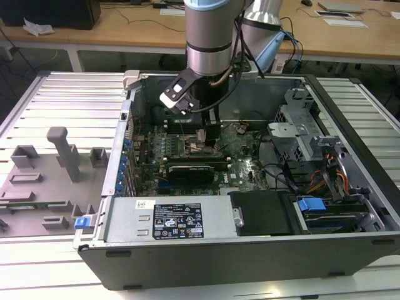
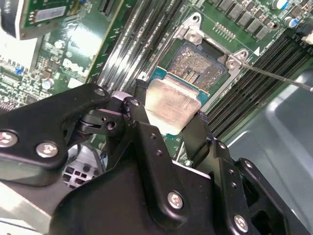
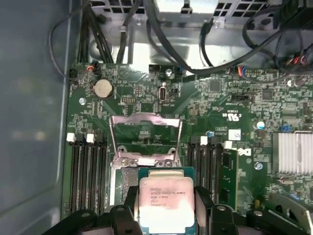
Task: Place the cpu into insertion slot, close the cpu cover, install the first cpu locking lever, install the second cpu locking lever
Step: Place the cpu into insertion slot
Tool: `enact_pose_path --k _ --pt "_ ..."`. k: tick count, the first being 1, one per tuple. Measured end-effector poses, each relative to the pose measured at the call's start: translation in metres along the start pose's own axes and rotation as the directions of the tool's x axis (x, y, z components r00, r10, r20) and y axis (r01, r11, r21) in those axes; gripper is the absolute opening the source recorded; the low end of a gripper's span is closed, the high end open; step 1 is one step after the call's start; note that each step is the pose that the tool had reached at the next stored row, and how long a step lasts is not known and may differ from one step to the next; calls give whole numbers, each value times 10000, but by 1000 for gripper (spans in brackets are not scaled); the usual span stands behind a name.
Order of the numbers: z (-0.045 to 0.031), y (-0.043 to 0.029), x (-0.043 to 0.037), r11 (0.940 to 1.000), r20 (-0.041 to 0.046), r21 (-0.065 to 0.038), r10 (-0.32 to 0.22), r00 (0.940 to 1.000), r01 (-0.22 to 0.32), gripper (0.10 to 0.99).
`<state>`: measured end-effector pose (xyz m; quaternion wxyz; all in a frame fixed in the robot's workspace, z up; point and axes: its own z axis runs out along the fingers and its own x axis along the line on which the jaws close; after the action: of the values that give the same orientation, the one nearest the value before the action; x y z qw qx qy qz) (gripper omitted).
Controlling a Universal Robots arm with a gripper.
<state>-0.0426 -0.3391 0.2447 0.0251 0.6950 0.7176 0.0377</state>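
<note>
A small flat square chip with a pale silvery-beige metal top on a green base, the cpu point(image 3: 166, 203), lies flat with its metal face turned up towards both wrist cameras. Being square it has no long axis; its edges run parallel to the edges of the socket beneath it. The black two-fingered gripper point(image 3: 166, 201) is closed on the chip, one finger pressed against each of two opposite sides. In the second wrist view the cpu point(image 2: 171, 103) sits over the near part of the insertion slot point(image 2: 198, 66), a square socket with a dark, gold-flecked centre and a silvery rim. The rest of the socket lies uncovered beyond the chip, and whether the chip touches the socket or is held just above it cannot be told. In the first wrist view the silvery metal frame plate with a square window, the cpu cover point(image 3: 145, 120), stands raised and open at the socket's far edge. A thin metal rod point(image 2: 274, 78) slants away from one socket corner. Long narrow black memory slots point(image 3: 88, 171) flank the socket on the green circuit board point(image 3: 205, 103). In the exterior view the grey robot arm point(image 1: 209, 31) reaches down into an open grey metal computer case point(image 1: 294, 94), its gripper point(image 1: 209, 134) low over the board.
</note>
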Motion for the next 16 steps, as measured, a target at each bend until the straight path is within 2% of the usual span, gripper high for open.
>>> enact_pose_path --k 7,10,14,16 --pt "127 -82 52 10000 3 -4 0 10000 0 541" --pt "214 -111 58 10000 2 -5 -1 10000 1 541" --pt "252 -116 66 10000 10 -5 59 10000 -59 541" --pt "267 -116 99 9999 13 -7 114 9999 -114 541"
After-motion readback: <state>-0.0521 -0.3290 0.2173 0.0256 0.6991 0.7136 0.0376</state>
